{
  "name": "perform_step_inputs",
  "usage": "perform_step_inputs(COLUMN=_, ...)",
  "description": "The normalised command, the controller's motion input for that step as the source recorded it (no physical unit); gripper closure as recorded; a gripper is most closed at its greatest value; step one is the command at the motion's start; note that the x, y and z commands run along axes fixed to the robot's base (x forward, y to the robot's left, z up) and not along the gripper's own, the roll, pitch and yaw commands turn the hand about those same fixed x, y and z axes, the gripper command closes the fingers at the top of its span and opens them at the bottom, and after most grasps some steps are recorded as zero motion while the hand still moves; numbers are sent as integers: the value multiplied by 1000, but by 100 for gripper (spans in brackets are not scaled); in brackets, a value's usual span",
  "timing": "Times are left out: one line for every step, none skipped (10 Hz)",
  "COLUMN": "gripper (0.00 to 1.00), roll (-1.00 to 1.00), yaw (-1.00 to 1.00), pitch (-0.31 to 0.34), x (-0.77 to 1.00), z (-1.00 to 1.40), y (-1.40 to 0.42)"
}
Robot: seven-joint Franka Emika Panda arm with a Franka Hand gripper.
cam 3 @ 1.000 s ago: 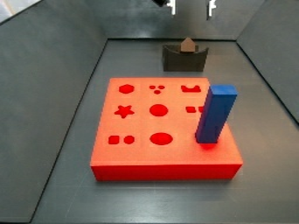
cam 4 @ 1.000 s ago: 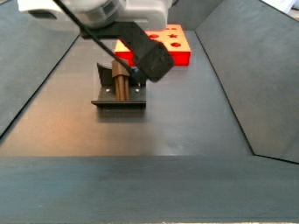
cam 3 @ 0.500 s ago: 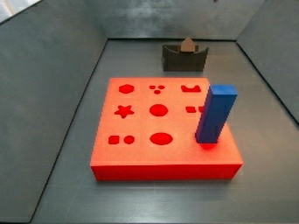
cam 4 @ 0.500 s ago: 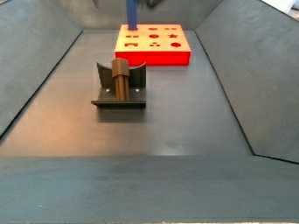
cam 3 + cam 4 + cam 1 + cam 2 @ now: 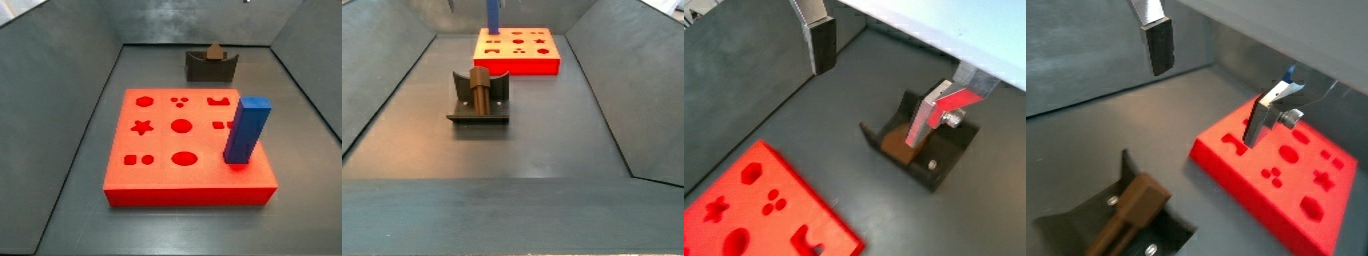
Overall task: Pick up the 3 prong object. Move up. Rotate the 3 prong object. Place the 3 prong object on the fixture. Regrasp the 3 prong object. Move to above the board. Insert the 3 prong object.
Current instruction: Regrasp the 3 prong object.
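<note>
The brown 3 prong object (image 5: 476, 91) lies in the notch of the dark fixture (image 5: 478, 113); it also shows in a side view (image 5: 213, 49) and in both wrist views (image 5: 1130, 211) (image 5: 897, 148). My gripper (image 5: 878, 75) is high above the floor, open and empty, apart from the peg. It is out of both side views. Its fingers (image 5: 1157, 42) are spread wide, with nothing between them. The red-orange board (image 5: 160, 142) lies on the floor apart from the fixture; it also shows in a side view (image 5: 516, 64) and in both wrist views (image 5: 738, 215) (image 5: 1253, 170).
A tall blue block (image 5: 246, 129) stands upright on the board's corner; it also shows in a side view (image 5: 493, 12). Grey sloping walls (image 5: 54, 110) enclose the dark floor (image 5: 529, 150).
One second ago my gripper was at the fixture by the peg. It has since risen out of both side views. The peg stays in the fixture.
</note>
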Motion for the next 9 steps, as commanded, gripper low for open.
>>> perform_step_inputs(gripper=0, roll=1000, yaw=40, pitch=9, x=-34, z=2, y=-24)
perform_step_inputs(gripper=0, roll=1000, yaw=40, pitch=3, x=-31, z=-2, y=-22)
perform_step_inputs(gripper=0, roll=1000, yaw=41, pitch=0, x=-30, z=2, y=-23)
perform_step_inputs(gripper=0, roll=1000, yaw=42, pitch=-8, x=-25, z=1, y=-20)
perform_step_inputs(gripper=0, roll=1000, yaw=43, pitch=-9, x=-26, z=2, y=-18)
perform_step_inputs(gripper=0, roll=1000, yaw=44, pitch=-8, x=-22, z=9, y=-17)
perform_step_inputs(gripper=0, roll=1000, yaw=45, pitch=-4, x=-14, z=15, y=-16)
perform_step_inputs(gripper=0, roll=1000, yaw=46, pitch=0, x=-3, z=11, y=-20)
perform_step_inputs(gripper=0, roll=1000, yaw=48, pitch=7, x=17, z=-3, y=-20)
